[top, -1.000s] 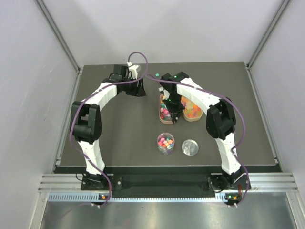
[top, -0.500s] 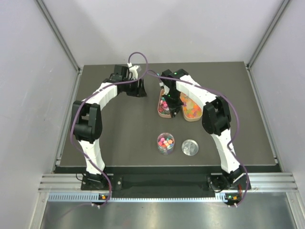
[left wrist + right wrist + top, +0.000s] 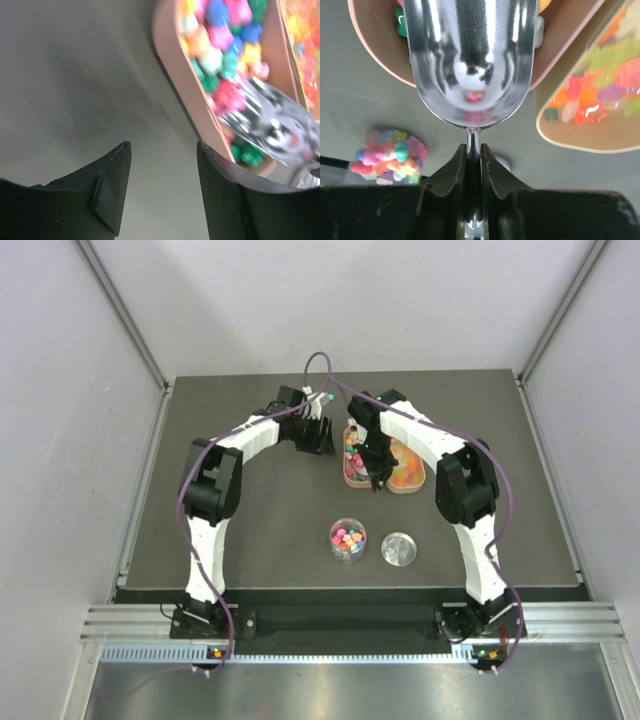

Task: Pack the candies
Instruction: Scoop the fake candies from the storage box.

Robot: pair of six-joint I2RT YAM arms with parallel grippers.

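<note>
Candies [image 3: 353, 447] in mixed bright colours fill a pink oblong tray [image 3: 347, 477] at the middle back of the table. My right gripper [image 3: 474, 150] is shut on the thin handle of a metal scoop [image 3: 470, 60], and the scoop's bowl lies over the near end of the pink tray [image 3: 375, 45]. From above, the right gripper [image 3: 376, 472] hangs over that tray. My left gripper [image 3: 162, 146] stands open and holds nothing, close to the left wall of the pink tray [image 3: 175, 70], where the candies [image 3: 225, 45] and the scoop [image 3: 272, 120] show. From above, the left gripper [image 3: 320, 435] is just left of the tray.
A tan tray [image 3: 408, 481] of orange and red sweets lies right of the pink one. A small clear jar [image 3: 348, 540] holding coloured candies stands nearer the arms, with its round metal lid [image 3: 399, 549] to its right. The jar [image 3: 390, 157] also shows in the right wrist view.
My left arm has swung right, bringing its open gripper up to the pink tray's left side. The right gripper with the scoop has shifted slightly, and the pink tray has moved a little back and right.
</note>
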